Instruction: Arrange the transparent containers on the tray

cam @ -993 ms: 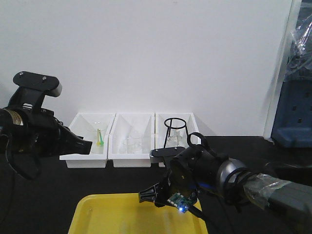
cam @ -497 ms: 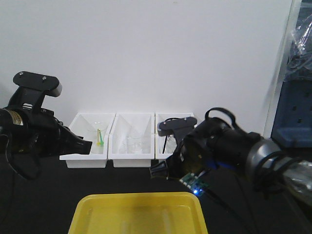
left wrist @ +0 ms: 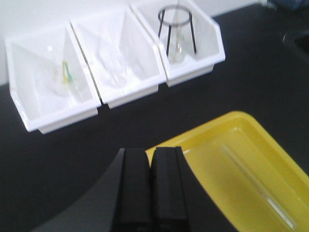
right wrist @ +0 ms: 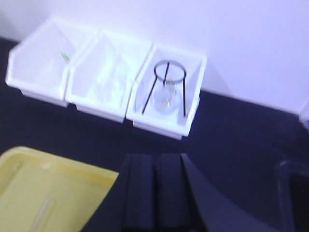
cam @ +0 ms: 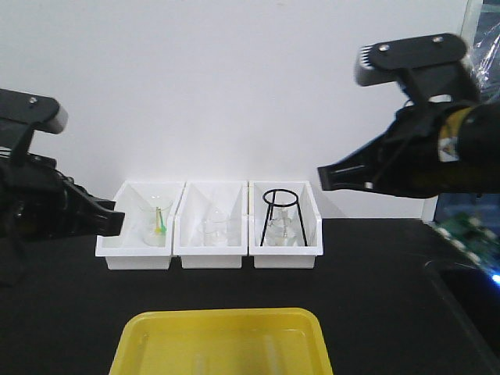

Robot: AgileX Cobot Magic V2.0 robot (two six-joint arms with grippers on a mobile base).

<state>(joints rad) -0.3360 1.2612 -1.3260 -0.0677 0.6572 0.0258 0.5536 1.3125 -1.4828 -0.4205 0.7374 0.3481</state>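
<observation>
Two slim glass tubes (left wrist: 258, 186) in glossy yellow tray (left wrist: 285, 159)

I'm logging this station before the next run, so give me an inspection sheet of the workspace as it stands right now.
Surface: black tabletop, no spills seen.
Job's things: yellow tray at the near edge; one test tube lies in it, a second tube shows faintly.
Clutter: three white bins in a row at the back; a black ring stand and glassware in the right bin, a beaker with a green item in the left bin.
Hands: left hand shut, empty; right hand shut, empty; both raised off the table.
Cables: nothing seen.
Surroundings: white wall behind; blue equipment at far right.
</observation>
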